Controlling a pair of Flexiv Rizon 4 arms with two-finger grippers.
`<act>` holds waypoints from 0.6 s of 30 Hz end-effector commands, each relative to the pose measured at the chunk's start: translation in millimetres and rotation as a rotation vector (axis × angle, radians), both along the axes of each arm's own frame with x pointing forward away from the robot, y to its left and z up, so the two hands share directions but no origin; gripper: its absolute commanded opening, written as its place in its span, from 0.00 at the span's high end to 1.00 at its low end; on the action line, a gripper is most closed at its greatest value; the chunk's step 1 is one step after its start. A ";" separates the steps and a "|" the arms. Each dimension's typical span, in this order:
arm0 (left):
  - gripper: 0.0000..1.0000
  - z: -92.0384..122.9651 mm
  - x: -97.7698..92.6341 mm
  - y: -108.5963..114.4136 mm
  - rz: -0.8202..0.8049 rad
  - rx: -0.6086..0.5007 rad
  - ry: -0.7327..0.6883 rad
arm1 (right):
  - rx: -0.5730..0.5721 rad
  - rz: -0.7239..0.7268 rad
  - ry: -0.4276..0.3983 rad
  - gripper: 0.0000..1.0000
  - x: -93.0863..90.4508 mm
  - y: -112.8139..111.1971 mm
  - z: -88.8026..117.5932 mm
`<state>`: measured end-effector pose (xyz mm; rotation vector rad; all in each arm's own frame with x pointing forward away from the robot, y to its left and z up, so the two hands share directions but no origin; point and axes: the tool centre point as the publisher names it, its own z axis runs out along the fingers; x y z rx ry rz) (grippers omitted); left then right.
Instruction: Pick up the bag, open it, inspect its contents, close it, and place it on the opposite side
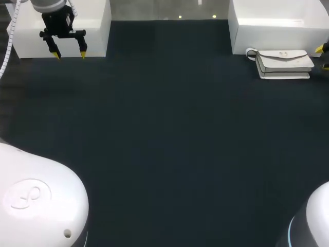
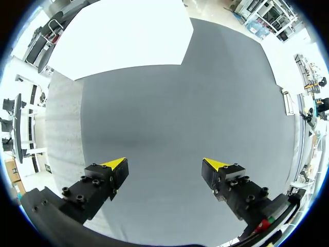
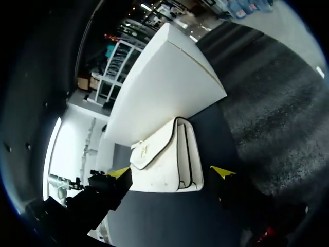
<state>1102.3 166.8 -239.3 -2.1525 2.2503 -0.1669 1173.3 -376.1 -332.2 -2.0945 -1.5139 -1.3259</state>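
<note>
The left claw [image 2: 164, 162] hangs spread over the dark table [image 2: 195, 103], white box [image 2: 123, 36] ahead.

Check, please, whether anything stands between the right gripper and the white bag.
Nothing visible does. The white bag lies directly ahead of the open right gripper, nothing between them; the white box stands beyond the bag, out of the path.

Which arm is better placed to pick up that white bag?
Right. The right gripper is at the white bag, which shows between its open fingers; the left gripper hangs open across the table.
</note>
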 end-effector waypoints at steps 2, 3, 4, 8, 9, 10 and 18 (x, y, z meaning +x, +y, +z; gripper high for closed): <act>0.00 0.4 -0.1 0.0 0.000 0.001 0.001 | -0.045 0.430 0.391 0.00 -14.6 2.0 23.2; 0.00 0.4 -0.1 0.0 0.000 0.001 0.001 | -0.072 0.414 0.396 0.00 -17.8 2.9 26.4; 0.00 0.4 -0.1 0.0 0.000 0.001 0.001 | -0.109 0.399 0.398 0.00 -20.8 4.0 29.7; 0.00 0.4 -0.1 0.0 0.000 0.001 0.001 | -0.227 0.357 0.396 0.00 -33.9 9.8 45.8; 0.00 0.4 -0.1 0.0 0.000 0.001 0.001 | -0.249 0.350 0.397 0.00 -37.1 12.0 49.7; 0.00 0.4 -0.1 0.0 0.000 0.001 0.001 | -0.273 0.343 0.397 0.00 -40.3 14.6 53.7; 0.00 0.4 -0.1 0.0 0.000 0.001 0.001 | -0.435 0.315 0.412 0.00 -60.4 40.5 71.8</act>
